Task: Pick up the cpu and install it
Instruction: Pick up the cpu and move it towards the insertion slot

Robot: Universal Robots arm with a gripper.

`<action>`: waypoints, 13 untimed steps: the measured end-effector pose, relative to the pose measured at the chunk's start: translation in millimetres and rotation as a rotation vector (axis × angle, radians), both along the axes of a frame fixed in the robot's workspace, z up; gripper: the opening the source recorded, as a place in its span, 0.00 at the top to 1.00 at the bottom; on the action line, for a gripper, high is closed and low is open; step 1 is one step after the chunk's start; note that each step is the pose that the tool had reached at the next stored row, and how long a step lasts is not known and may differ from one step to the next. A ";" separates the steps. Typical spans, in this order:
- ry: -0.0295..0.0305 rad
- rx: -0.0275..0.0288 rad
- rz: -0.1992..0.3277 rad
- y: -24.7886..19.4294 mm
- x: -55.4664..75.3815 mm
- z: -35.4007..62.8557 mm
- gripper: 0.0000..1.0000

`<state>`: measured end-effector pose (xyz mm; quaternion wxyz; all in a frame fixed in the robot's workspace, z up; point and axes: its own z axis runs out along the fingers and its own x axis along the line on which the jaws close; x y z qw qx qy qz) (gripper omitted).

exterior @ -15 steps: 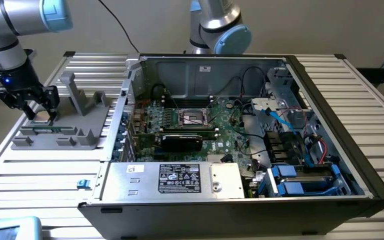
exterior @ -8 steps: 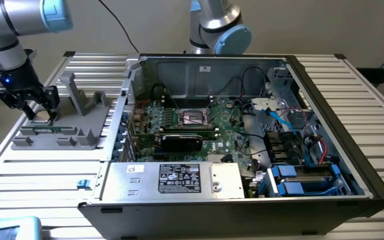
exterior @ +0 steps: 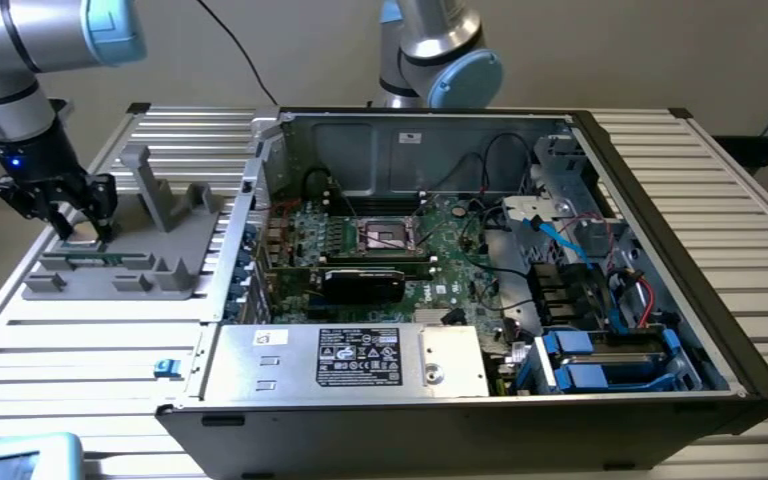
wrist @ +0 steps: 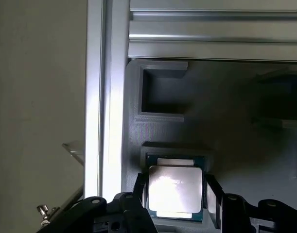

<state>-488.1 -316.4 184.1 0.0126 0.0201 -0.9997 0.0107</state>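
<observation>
Starting at the exterior view's left, the end effector (exterior: 79, 230) hangs over the grey holder (exterior: 157, 262) on the worktop (exterior: 77, 345). Its jaws are part open and straddle the cpu (wrist: 175, 191), which lies in its pocket, apparently clamped. Pickup looks barely begun; lifting and installing remain. Further right, the motherboard socket (exterior: 387, 236) in the open computer case (exterior: 424, 440) looks unfilled.

cpu (exterior: 81, 240): mostly behind pincer (exterior: 79, 232) | box label (exterior: 357, 357): text unreadable
</observation>
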 end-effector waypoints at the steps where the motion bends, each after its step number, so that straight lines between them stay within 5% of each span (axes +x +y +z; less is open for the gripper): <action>1: 0.0004 0.0000 0.000 0.0 0.0 0.7 0.44; 7: 0.0078 -0.0002 0.000 -0.2 0.3 23.8 0.44; 13: 0.0085 -0.0001 0.000 -0.4 3.4 51.2 0.44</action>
